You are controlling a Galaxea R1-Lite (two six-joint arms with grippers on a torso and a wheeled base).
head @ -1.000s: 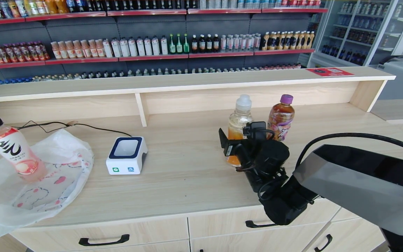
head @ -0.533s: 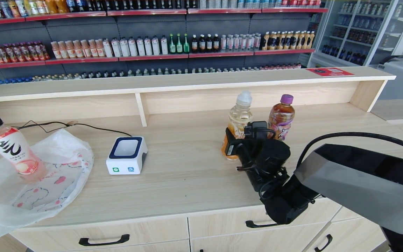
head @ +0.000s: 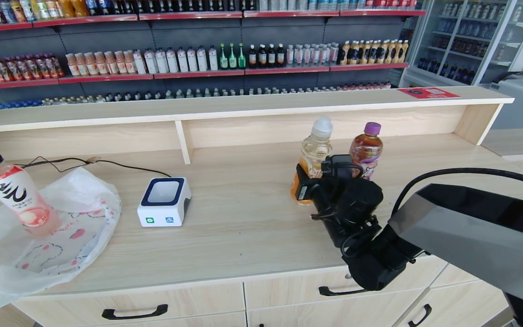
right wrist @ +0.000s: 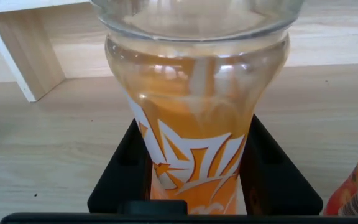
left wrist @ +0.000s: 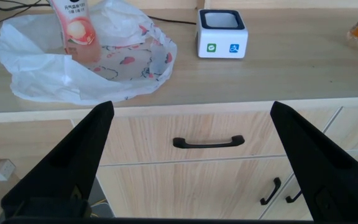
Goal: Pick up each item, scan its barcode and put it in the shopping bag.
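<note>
Shelves (head: 198,72) were stocked with bottles | drawers (head: 134,297) were seen shut | cable (head: 152,170) was laid on counter (head: 243,218)

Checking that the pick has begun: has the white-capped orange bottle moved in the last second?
Yes. The white-capped orange bottle, in the right gripper, has risen and its cap leans nearer the standing purple-capped bottle.

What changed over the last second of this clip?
The right hand closed on the white-capped orange bottle and raised it slightly off the counter, tilting it a little. The purple-capped bottle, scanner, bag and the pink bottle in it stayed put.
</note>
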